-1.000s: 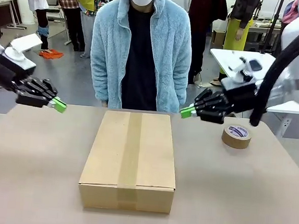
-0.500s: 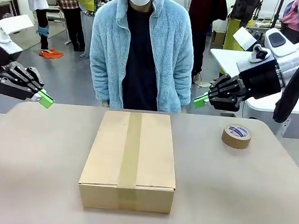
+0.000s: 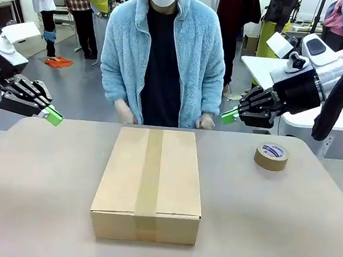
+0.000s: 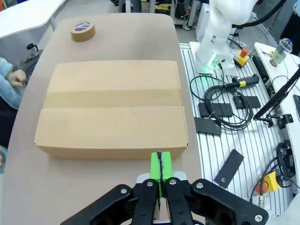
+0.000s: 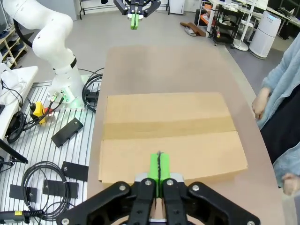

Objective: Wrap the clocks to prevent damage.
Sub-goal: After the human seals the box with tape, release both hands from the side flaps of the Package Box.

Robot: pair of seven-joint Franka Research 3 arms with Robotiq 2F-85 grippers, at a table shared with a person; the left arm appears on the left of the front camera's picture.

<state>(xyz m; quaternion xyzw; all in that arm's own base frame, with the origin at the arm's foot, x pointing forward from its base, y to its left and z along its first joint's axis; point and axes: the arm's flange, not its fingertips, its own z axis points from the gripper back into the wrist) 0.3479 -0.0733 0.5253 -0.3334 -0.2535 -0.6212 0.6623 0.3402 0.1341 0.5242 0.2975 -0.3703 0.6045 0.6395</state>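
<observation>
Hovering empty with pads pressed together: left gripper point(image 3: 53, 116) and right gripper point(image 3: 229, 115), raised either side of taped cardboard box point(image 3: 149, 180) mid-tabletop point(image 3: 34, 188). Clocks presumably sealed inside, unseen. Best kept clear of person's hands point(image 3: 124, 111).

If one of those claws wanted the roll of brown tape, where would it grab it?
Probably from straight above, with one finger in the centre hole and one outside, pinching the ring's wall. The tape roll lies flat on the table, hole upward, with open space around it. The right gripper is nearer, but its jaws are shut and would have to open first.
</observation>
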